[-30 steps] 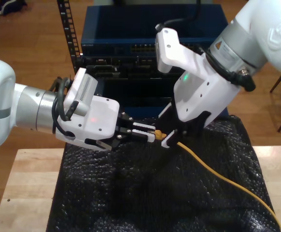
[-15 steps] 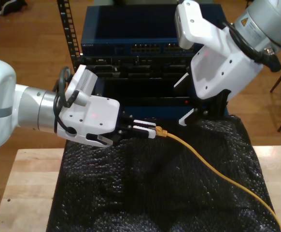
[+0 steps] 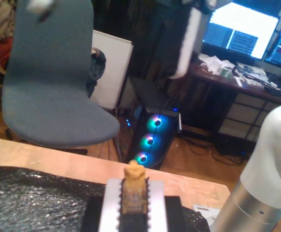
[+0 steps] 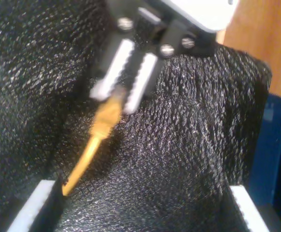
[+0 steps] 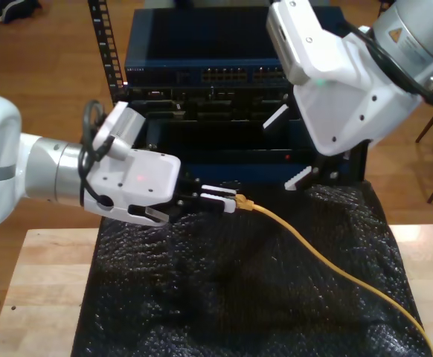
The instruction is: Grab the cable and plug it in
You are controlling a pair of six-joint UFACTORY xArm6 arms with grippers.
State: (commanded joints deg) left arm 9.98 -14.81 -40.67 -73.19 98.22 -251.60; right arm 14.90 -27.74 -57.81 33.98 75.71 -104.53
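Observation:
The yellow-orange cable (image 5: pixel 328 256) runs from the exterior view's lower right corner across the black mat to its plug end (image 5: pixel 244 202). My first gripper (image 5: pixel 228 201), coming in from the exterior view's left, is shut on that plug end. Its wrist view shows the plug (image 3: pixel 133 186) pinched between the two ribbed fingers (image 3: pixel 109 205). My second gripper (image 5: pixel 288 147) hangs open above and to the exterior view's right of the plug, apart from the cable. Its wrist view looks down on the first gripper's fingers (image 4: pixel 123 72) and the cable (image 4: pixel 90 154).
A black bubble-textured mat (image 5: pixel 224 297) covers the wooden table (image 5: pixel 42 290). Behind it stands a rack with a blue switch and its row of ports (image 5: pixel 231 74). The first wrist view shows a grey chair (image 3: pixel 53 82), a lit computer case (image 3: pixel 152 137) and a white arm base (image 3: pixel 261 183).
My second gripper has let go of the cable, opened, and risen up and toward the exterior view's right. My first gripper keeps hold of the plug end, nearly still.

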